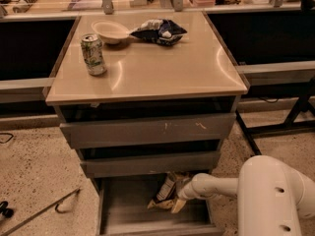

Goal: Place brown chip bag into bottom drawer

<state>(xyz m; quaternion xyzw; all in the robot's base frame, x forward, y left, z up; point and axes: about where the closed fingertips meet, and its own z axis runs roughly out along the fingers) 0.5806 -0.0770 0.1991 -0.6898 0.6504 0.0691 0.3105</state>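
Observation:
The brown chip bag (166, 194) with cream-yellow edges lies tilted inside the open bottom drawer (123, 208), towards its back right. My white arm reaches in from the right, and my gripper (181, 194) is inside the drawer at the bag's right side, touching it. The bag's upper part is hidden under the middle drawer.
Two grey drawers (147, 130) sit above, slightly open. On the beige cabinet top stand a green soda can (93, 54), a white bowl (111, 32) and a dark blue-and-silver snack bag (159, 31). A cable (44, 211) lies on the speckled floor at left. My arm's white body (275, 198) fills the lower right.

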